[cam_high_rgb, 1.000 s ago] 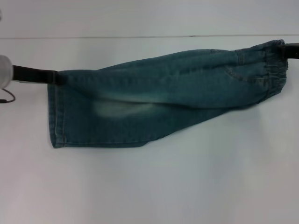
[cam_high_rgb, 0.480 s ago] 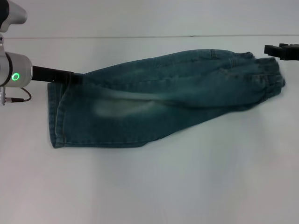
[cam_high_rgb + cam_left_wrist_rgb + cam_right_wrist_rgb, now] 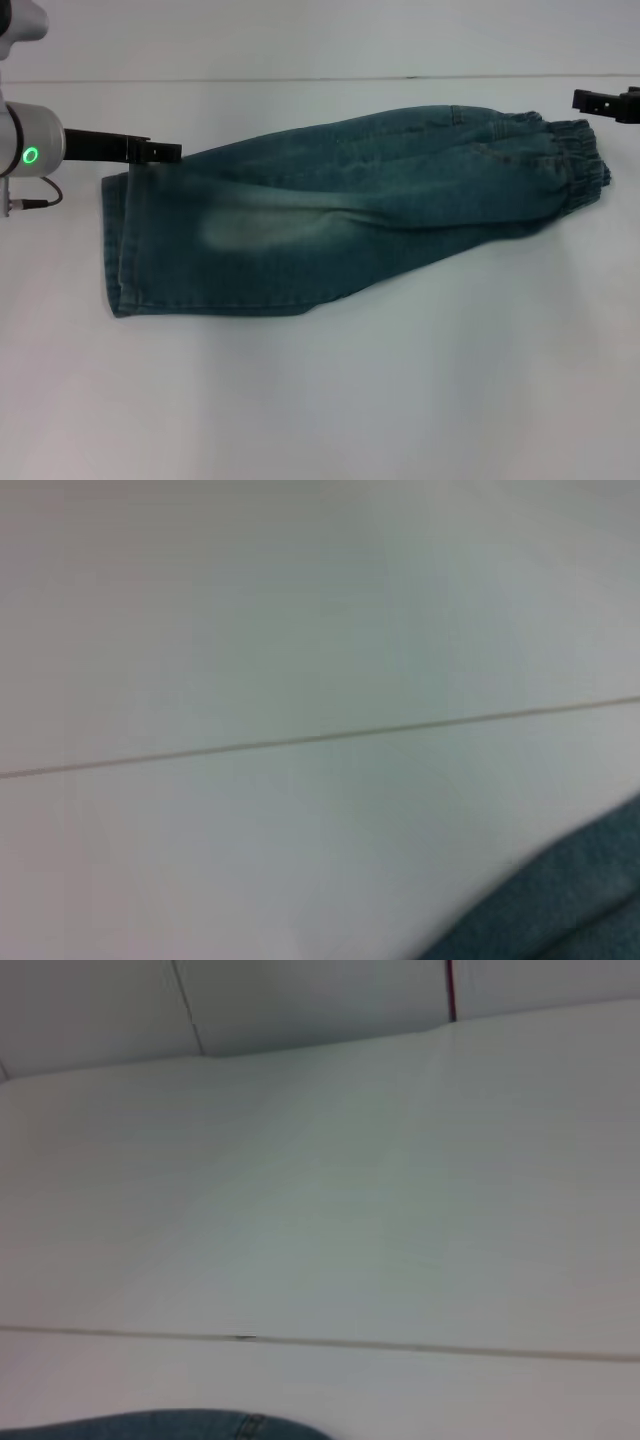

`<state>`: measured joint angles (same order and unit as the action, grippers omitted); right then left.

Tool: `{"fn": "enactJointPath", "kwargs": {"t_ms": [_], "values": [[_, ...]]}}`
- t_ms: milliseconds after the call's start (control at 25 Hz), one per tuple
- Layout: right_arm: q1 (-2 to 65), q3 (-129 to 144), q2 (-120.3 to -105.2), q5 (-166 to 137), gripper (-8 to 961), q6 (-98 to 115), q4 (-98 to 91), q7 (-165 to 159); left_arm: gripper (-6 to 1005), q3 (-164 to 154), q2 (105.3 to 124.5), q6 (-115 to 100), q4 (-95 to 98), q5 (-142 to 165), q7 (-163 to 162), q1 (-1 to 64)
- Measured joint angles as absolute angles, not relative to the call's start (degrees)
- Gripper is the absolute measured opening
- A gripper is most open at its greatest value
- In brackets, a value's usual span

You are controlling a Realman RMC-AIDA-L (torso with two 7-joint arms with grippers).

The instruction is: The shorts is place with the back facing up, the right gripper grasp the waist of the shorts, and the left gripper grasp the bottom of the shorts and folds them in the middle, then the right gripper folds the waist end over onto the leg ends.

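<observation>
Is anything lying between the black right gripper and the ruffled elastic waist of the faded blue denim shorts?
No. The head view shows only bare white table between the right gripper and the waist.

Shorts [image 3: 350,210] on table [image 3: 400,400]: waist [image 3: 580,165] right, leg ends [image 3: 118,245] left

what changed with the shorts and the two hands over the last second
Both hands let go. The right hand, which held the waist a second ago, now sits clear of it toward the table's far right. The left hand released the leg hems and hangs just above their far corner. The shorts settled flat, staying folded lengthwise in the same spot on the table.
</observation>
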<state>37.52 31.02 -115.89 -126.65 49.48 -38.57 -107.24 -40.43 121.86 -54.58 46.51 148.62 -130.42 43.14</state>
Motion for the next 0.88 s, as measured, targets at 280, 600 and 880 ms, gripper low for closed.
{"fn": "enactJointPath", "kwargs": {"t_ms": [280,600,880], "values": [[36.74,31.02,-116.43,-126.65,922,50.16,-39.99,-107.85,871,-40.43,122.21,-53.79,46.89,149.40,-130.87,42.72],[34.60,31.02,-116.15,-121.32,918,54.36,-40.11,-107.78,938,-39.59,122.37,-55.20,49.73,149.15,-131.98,41.43],[31.11,31.02,-115.73,-115.92,917,60.71,-42.10,-107.73,939,-39.55,120.98,-67.47,51.10,148.29,-131.57,41.45]]}}
